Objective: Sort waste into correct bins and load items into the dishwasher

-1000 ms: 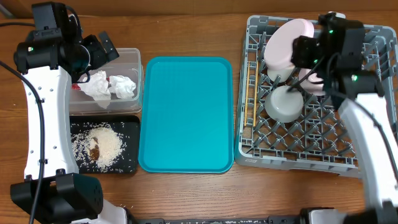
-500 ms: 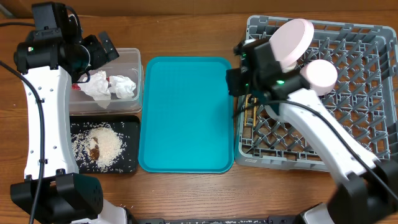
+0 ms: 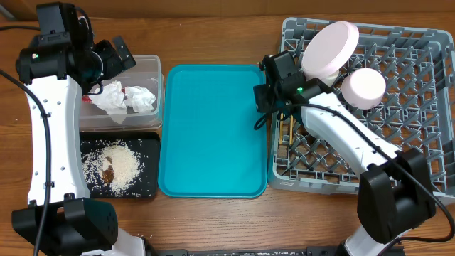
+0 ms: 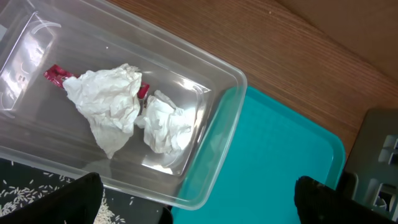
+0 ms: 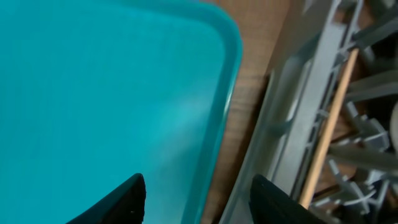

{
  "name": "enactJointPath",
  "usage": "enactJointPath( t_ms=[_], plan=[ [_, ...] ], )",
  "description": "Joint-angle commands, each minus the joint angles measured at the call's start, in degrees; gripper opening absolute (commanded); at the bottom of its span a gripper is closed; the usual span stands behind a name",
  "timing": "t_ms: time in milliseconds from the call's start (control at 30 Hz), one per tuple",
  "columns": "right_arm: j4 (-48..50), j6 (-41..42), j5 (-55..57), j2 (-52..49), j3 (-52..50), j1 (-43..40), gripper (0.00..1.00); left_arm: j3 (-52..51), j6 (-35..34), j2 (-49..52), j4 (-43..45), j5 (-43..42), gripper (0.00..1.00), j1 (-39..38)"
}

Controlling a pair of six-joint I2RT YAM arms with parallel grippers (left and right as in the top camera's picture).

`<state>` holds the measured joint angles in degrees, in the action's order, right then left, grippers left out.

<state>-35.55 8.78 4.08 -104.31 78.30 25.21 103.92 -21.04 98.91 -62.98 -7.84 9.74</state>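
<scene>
waste: two crumpled white napkins (image 4: 112, 106), one red-and-white wrapper (image 4: 56, 74), one brown food scrap (image 3: 108, 173), one heap of loose rice (image 3: 126, 165) with grains too many to count. containers: one clear tub (image 3: 149, 60), one black tray (image 3: 153, 192), one teal tray (image 3: 213, 131), one grey dish rack (image 3: 419, 107). dishes: one pale pink plate (image 3: 330, 50), one pink bowl (image 3: 364, 87), one wooden chopstick (image 5: 329, 124) clearly showing, a second cannot be told.

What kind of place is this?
Probably a robot lab table set up for kitchen clean-up: a dish rack holding a plate, a tub of napkins, rice in a black tray.
</scene>
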Motion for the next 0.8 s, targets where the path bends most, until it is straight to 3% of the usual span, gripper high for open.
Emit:
enactJointPath(
  t_ms=[0,233,567,767],
  plan=[
    [2.69,-0.31,4.94,-0.22,-0.22,-0.2,0.56,1.33,0.26,0.31,0.0,0.79,1.0,-0.37],
    [3.56,-0.24,9.4,-0.24,-0.24,-0.2,0.56,1.33,0.24,0.31,0.02,0.79,1.0,-0.37],
    [1.62,-0.24,9.4,-0.39,-1.2,-0.2,0.37,1.33,0.24,0.31,0.0,0.79,1.0,-0.37],
    [0.81,-0.17,9.4,-0.39,-1.2,-0.2,0.36,1.33,0.24,0.31,0.02,0.79,1.0,-0.37]
  ],
)
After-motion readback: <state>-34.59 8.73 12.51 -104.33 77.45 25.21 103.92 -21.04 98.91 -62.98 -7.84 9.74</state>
